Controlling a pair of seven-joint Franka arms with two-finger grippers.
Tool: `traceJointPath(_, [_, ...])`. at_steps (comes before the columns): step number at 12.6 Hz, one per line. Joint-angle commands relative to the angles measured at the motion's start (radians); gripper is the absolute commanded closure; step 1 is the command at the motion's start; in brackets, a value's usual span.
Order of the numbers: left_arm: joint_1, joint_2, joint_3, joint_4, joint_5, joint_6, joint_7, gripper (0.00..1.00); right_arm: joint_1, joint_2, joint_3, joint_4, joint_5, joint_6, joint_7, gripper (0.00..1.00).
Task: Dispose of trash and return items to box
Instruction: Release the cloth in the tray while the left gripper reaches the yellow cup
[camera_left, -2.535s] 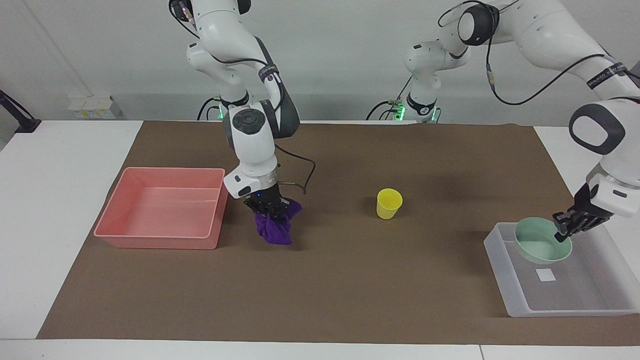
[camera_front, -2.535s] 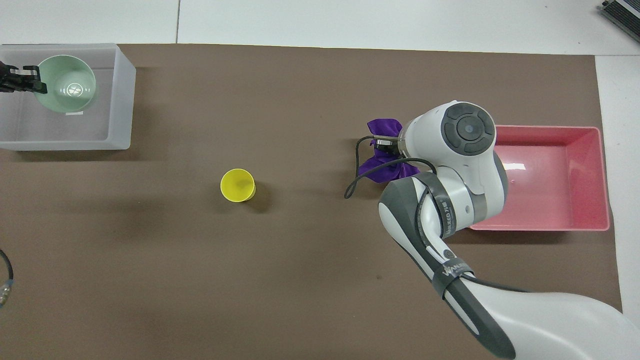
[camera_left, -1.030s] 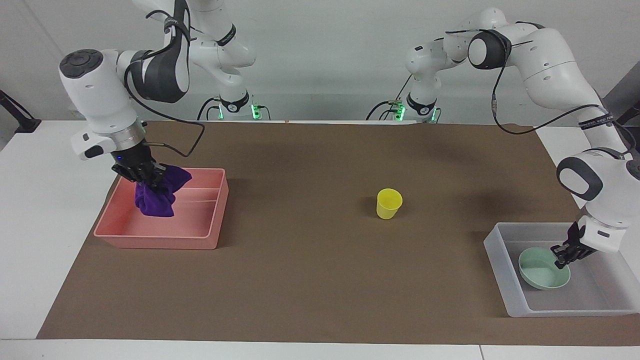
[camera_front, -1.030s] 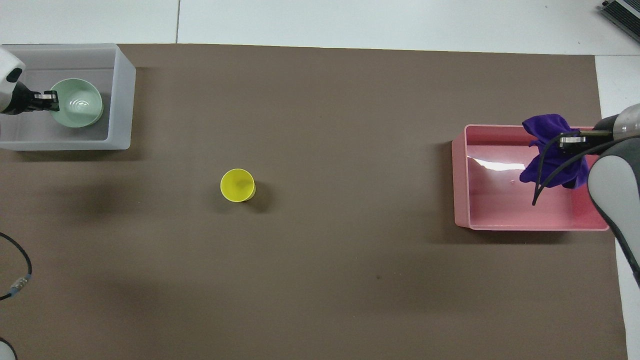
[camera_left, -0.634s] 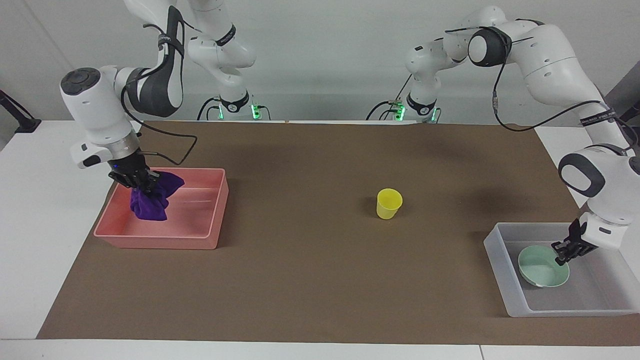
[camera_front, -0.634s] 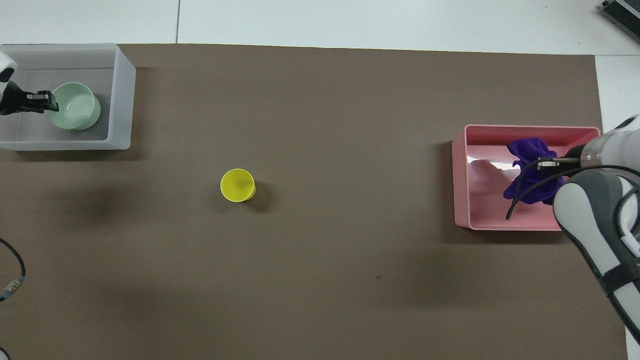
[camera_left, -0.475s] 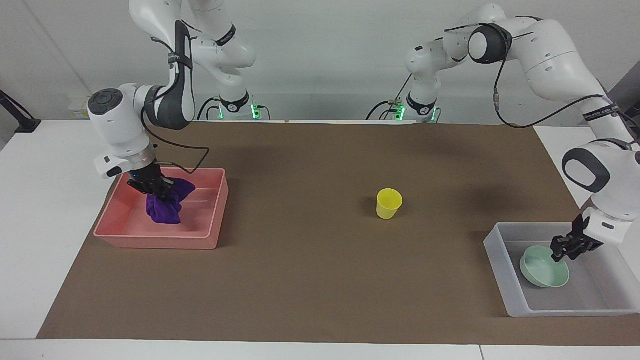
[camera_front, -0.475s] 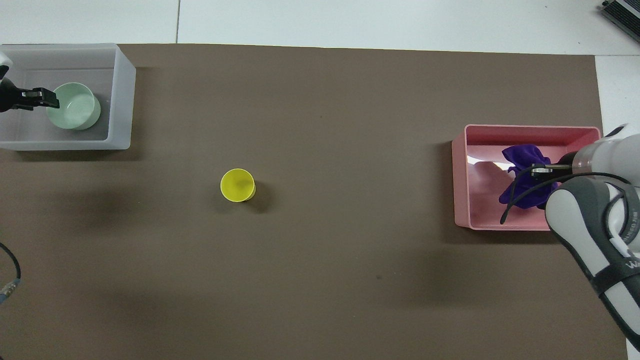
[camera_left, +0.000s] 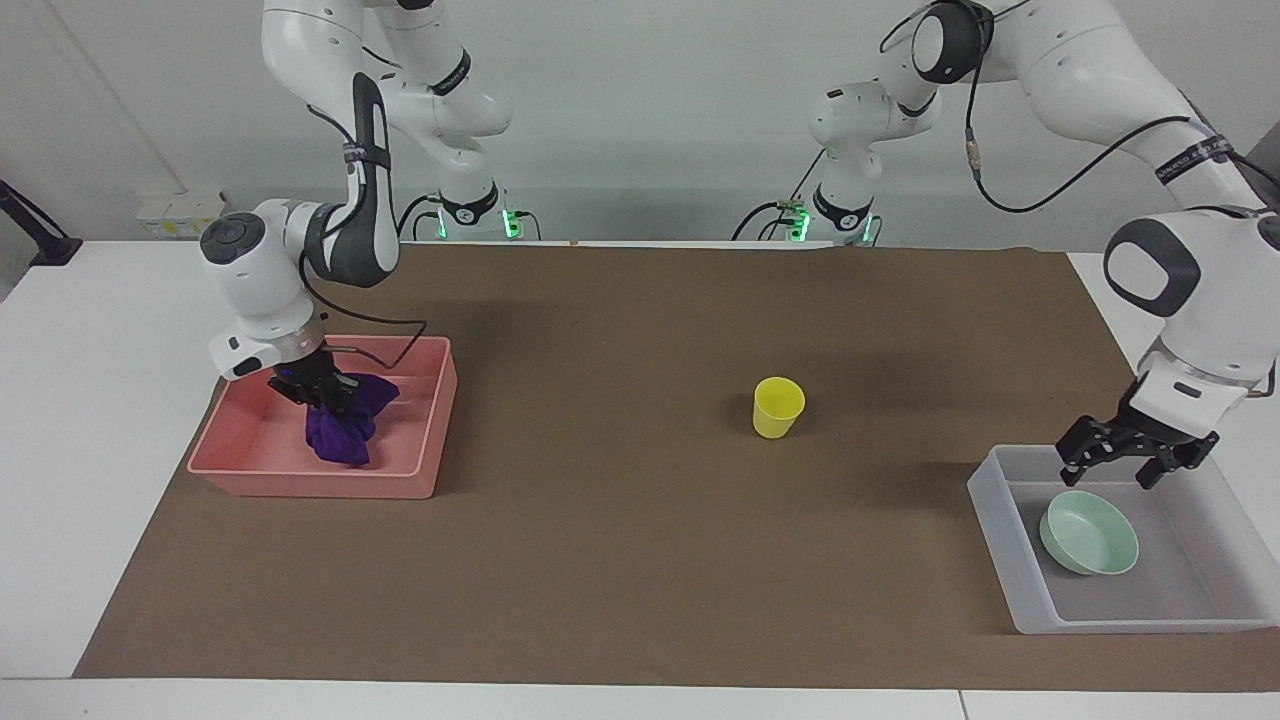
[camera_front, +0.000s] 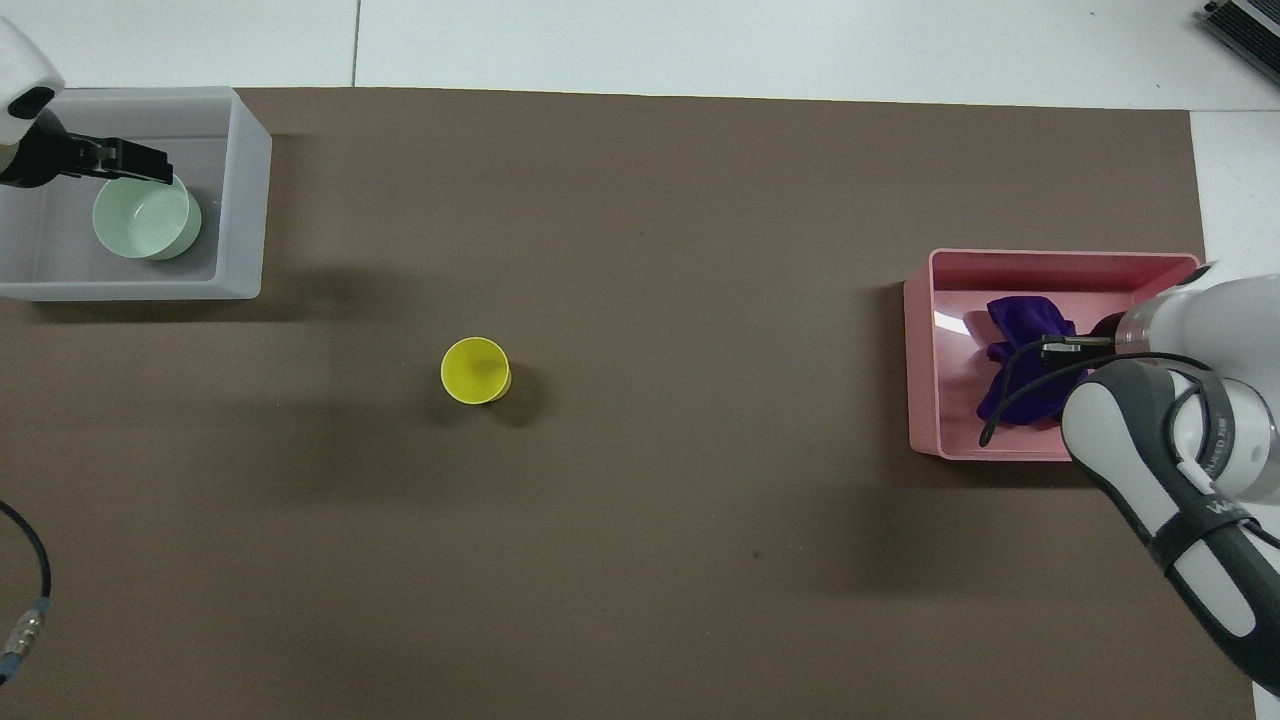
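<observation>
Cloth, deep-purple soft fabric (camera_left: 341, 428): being released by right hand (camera_left: 322, 393) in pink rectangular bin (camera_left: 425, 428) | left hand (camera_left: 1134, 463): wide, over pale mint-green round bowl (camera_left: 1088, 533) in translucent whitish-grey plastic bin (camera_left: 1003, 535)

A robotics lab — two white robot arms (camera_left: 340, 120) are bolted at twelve o'clock of a white table (camera_left: 90, 400) covered by a brown mat (camera_left: 640, 560), green status lights glow at their bases, cables trail off the edge, and a bare grey wall (camera_left: 650, 110) stands beyond.
</observation>
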Motion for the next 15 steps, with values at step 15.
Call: traceJointPath(15, [-0.388,-0.301,0.014,-0.626,0.01,0.299,-0.239,0.0,0.118,-0.117,0.062,0.374,0.002,-0.526,0.349,0.0])
